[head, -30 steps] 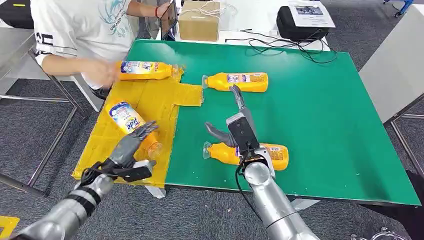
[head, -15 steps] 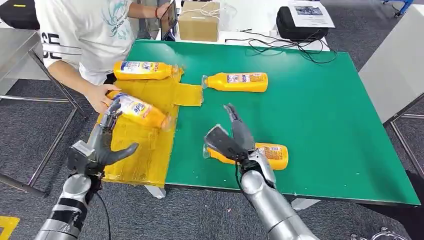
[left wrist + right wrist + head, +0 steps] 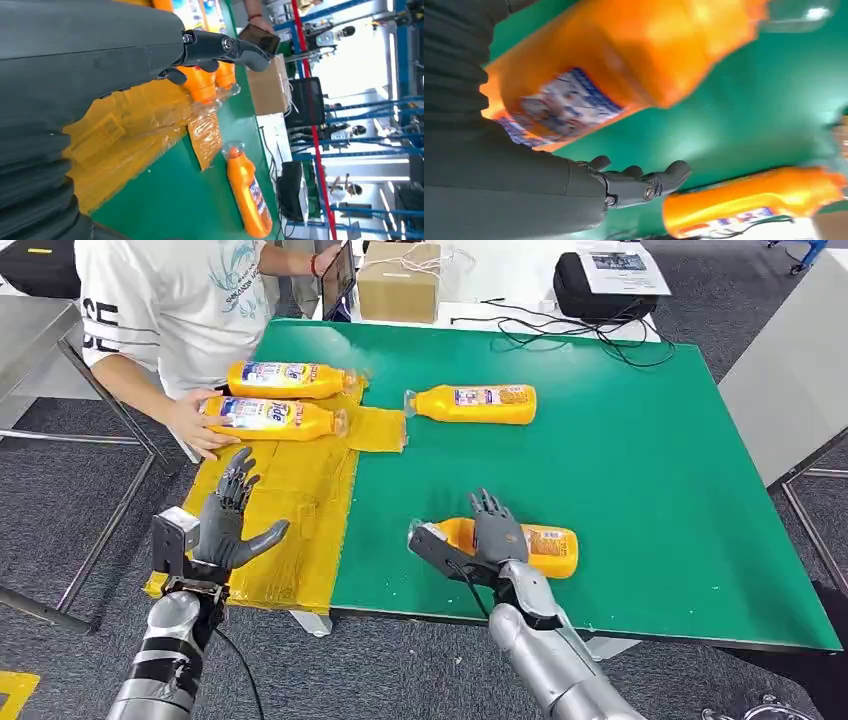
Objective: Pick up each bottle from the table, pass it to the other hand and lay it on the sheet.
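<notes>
Here the right hand lies over the near bottle on the green table, fingers draped across its body and thumb reaching under the neck side. It looks set for a grasp, but whether the fingers have closed on the bottle I cannot tell; the bottle seems to rest on the table, on its side, close to the near edge. The left hand is released, fingers spread and palm turned inward, raised over the yellow sheet, likely placed there to receive the bottle when it is passed across. Two bottles already lie side by side at the sheet's far end, where a person's hand touches the nearer one, perhaps straightening it. A fourth bottle lies on the table just beside the sheet's flap, waiting its turn.
</notes>
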